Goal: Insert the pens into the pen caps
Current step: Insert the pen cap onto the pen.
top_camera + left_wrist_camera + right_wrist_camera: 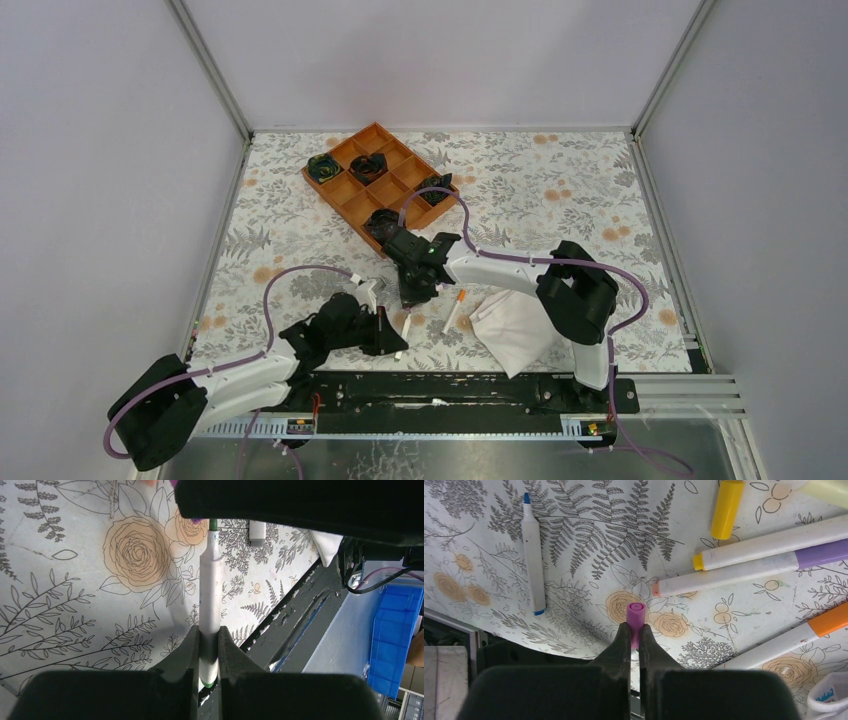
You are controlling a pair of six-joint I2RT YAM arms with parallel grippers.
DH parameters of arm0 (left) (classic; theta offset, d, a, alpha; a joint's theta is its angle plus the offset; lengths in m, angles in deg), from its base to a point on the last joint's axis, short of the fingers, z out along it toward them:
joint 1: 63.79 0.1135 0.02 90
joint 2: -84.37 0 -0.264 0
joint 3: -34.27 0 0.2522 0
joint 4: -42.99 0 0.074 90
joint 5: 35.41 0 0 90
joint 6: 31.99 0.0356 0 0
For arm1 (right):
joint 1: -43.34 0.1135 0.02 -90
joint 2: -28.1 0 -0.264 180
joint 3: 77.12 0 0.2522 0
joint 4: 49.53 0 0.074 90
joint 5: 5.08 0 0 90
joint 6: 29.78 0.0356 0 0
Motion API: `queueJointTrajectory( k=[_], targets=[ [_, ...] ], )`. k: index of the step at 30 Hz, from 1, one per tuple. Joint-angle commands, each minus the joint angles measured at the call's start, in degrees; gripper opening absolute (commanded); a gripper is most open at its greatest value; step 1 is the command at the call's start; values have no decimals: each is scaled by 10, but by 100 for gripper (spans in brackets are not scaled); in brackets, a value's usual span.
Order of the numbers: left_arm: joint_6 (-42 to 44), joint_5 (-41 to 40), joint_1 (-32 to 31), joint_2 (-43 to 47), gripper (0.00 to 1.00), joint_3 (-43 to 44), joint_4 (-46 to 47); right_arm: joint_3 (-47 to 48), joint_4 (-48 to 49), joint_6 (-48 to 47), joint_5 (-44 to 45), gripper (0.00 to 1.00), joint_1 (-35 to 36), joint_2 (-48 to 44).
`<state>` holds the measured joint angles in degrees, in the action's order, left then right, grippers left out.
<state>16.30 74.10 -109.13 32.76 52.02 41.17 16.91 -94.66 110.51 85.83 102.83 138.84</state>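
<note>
Lower centre of each wrist view: the left end effector (210, 632) pinches a green-tipped white pen (210, 585); the right end effector (634, 629) pinches a pink cap (636, 611).

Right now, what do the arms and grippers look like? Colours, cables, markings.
The left arm and right arm have white links between bulky black joints, a lilac cable looping along each. The left gripper and right gripper: matte black, tapered jaws. No markings visible.
</note>
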Motion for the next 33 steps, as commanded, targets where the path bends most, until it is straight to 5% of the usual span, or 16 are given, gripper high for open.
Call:
queueJointTrajectory(
  k=[1, 33],
  targets=[
    [9, -8, -4, 14, 0, 3, 22, 32, -4, -5, 8, 0, 6, -7],
    [-6, -22, -3, 32, 0, -1, 2, 30, -11, -3, 40, 0, 6, -29]
  ],
)
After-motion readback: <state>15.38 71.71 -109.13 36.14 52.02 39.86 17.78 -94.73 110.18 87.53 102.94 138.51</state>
